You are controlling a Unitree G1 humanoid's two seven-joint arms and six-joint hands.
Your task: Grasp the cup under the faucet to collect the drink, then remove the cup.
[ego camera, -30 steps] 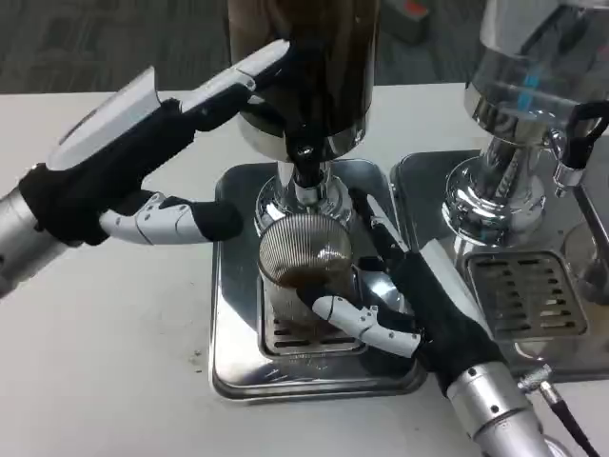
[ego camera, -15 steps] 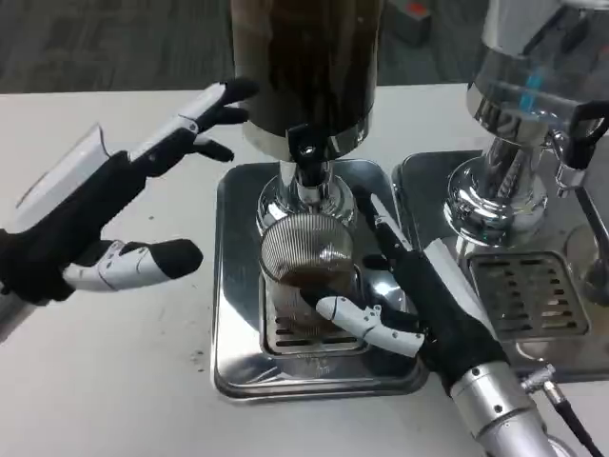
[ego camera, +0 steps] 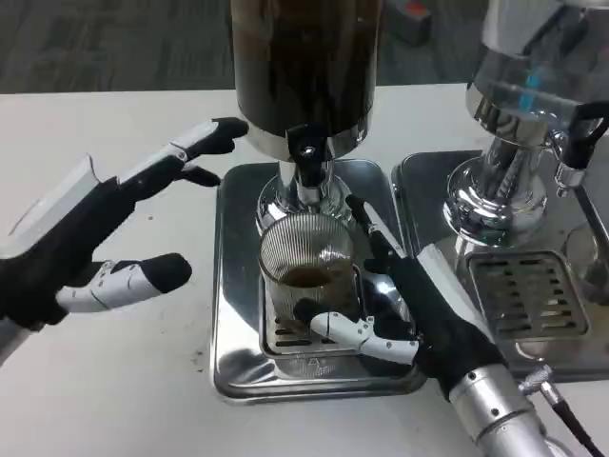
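Now the right hand holds its open fingers beside the ribbed glass cup, which stands on the metal drip tray under the faucet. Left of it, the left hand hovers over the white worktop, fingers spread and holding nothing.

Second dispenser and its tray on the white worktop

A white worktop carries a second drink dispenser at the right, with a clear upper vessel on a polished chrome base. It stands on its own steel drip tray, which has a slotted grate toward the front. Behind the worktop lies dark grey carpet. A thin black cable runs near the lower right corner.
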